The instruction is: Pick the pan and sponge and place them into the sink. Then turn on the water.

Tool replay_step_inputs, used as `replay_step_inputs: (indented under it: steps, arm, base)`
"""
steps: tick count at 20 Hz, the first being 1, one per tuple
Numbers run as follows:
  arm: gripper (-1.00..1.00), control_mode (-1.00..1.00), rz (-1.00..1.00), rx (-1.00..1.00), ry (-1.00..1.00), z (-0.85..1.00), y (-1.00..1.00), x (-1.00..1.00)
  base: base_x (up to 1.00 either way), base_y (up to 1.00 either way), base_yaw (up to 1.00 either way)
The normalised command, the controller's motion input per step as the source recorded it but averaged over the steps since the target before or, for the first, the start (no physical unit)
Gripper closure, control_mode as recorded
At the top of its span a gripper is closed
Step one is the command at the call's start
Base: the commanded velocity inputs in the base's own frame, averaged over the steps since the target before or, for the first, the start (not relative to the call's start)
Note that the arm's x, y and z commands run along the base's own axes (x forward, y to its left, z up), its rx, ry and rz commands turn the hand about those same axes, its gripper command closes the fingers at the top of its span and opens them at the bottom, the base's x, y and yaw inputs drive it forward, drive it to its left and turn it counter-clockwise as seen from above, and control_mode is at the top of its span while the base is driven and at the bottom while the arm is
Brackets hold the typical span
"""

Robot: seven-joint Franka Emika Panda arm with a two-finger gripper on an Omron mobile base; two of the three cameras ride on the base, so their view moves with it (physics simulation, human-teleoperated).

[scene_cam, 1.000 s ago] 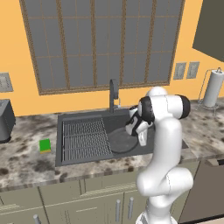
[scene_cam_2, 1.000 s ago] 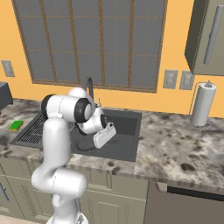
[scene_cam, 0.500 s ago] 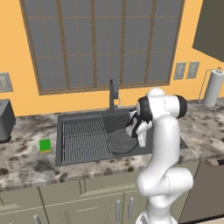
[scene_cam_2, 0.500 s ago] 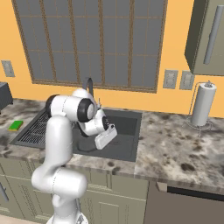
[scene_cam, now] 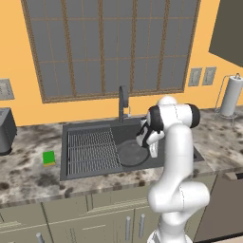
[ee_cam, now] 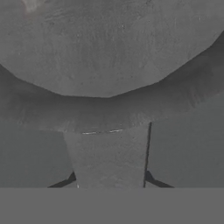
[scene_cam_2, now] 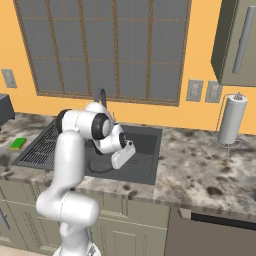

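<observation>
The claw hangs low inside the sink, at the right edge of the pan, and its jaws are nearly closed; in the hand view the pan's curved rim and a flat handle running from it down to the bottom edge lie right at the claw, so the claw appears clamped on that handle, with the dark fingertips showing on either side of it. The pan lies flat on the sink floor, just right of the ribbed rack that covers the sink's left half. In the right base view the white hand tilts down over the sink, with the pan's dark edge showing below the arm. The sponge sits on the mottled desk, left of the sink and well apart from the pan, green side up; in the right base view the sponge lies at the far left, beside the rack's corner. Behind the sink the slim dark faucet stands upright against the orange wall. Farther right, a paper towel roll stands on its holder near the wall. Above it all a wide gridded window spans the wall.
</observation>
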Motion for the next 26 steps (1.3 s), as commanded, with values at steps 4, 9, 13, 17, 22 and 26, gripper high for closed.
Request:
replay_step_inputs:
  steps: [4, 9, 13, 17, 22, 26]
  arm:
    - [1.0, -1.0, 0.0, -0.01, 0.0, -0.44, 0.06, 0.02]
    - [1.0, -1.0, 0.01, -0.02, 0.0, -0.5, 0.04, 0.0]
    - [1.0, -1.0, 0.03, 0.0, -0.02, -0.53, 0.0, 0.0]
    - [1.0, -1.0, 0.04, 0.0, -0.08, -0.51, 0.0, -0.04]
    - [-1.0, -1.0, 0.05, 0.0, -0.07, -0.61, 0.02, -0.09]
    - [-1.0, -1.0, 0.06, 0.0, -0.07, -0.47, 0.0, -0.09]
  base:
    - [0.0, 0.0, 0.0]
    - [0.0, 0.0, 0.0]
    - [0.0, 0.0, 0.0]
    - [0.0, 0.0, 0.0]
    - [0.0, 0.0, 0.0]
    - [0.0, 0.0, 0.0]
